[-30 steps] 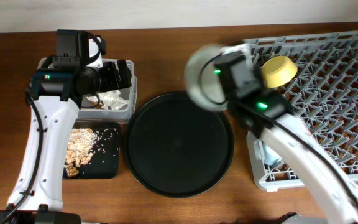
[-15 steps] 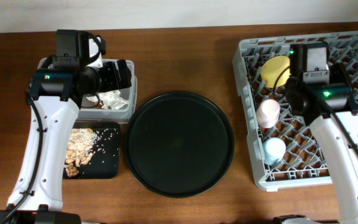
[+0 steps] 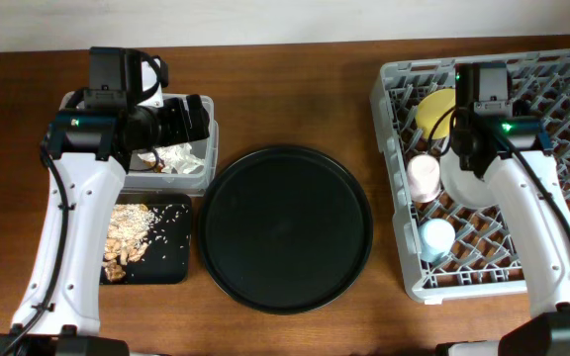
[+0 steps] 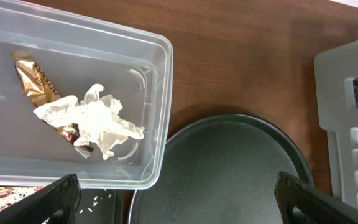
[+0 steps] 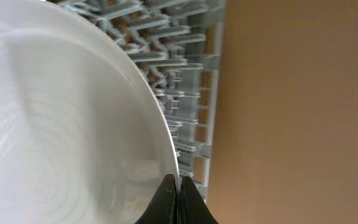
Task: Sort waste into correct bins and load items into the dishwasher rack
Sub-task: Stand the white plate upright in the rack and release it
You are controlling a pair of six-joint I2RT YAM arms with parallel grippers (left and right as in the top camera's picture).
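So, the right claw (image 5: pixel 176 190) is pinched tight on the rim of the pale plate (image 5: pixel 61 118), and from the right wrist view you can see both fingers clamped on the edge. From overhead the plate (image 3: pixel 460 180) sits over the left part of the grey rack (image 3: pixel 562 99), which takes up the right edge of the tabletop (image 3: pixel 295 89). Can't tell if the plate is actually touching the pegs. Right beside it is the pink cup (image 3: pixel 424 178), with the yellow bowl (image 3: pixel 435 111) toward the back edge and the blue cup (image 3: pixel 435 237) toward the front.

The left claw (image 3: pixel 191 119) is spread as wide as it goes and has nothing in it. It hangs over the clear tub (image 4: pixel 160 93) near the back left corner. In the tub, the white napkin (image 4: pixel 98 121) lies on top of the gold wrapper (image 4: pixel 33 78). Just in front of the tub is the black tray (image 3: pixel 171 262) with the food scraps (image 3: pixel 127 237) in it. The big round tray (image 3: pixel 285 227) sits mid-tabletop between the bins and the rack.
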